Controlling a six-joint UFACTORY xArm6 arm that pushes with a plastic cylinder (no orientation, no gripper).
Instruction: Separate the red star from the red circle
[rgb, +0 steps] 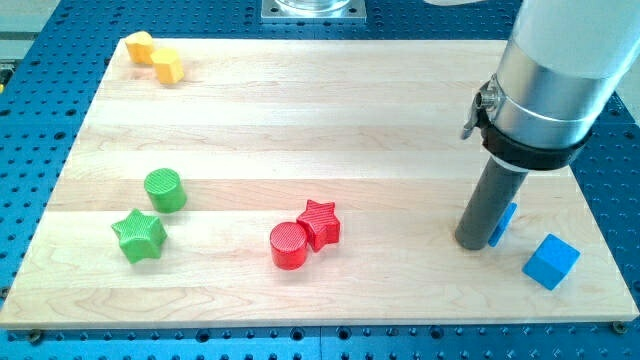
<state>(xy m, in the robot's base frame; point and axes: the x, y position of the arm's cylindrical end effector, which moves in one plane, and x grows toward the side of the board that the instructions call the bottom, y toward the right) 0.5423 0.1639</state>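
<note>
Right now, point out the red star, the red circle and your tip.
red star (320, 221), camera view, on its top face.
red circle (289, 241), camera view, on its round top face.
my tip (474, 242), camera view, on the rod's lower end, right of both red blocks.

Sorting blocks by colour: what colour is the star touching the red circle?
Red: the red star, clearest in the camera view.

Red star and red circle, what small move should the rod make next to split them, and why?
Probably slide my tip toward the view's left, to the red star. The star touches the red circle, and my tip sits far off, beside a partly hidden blue block.
</note>
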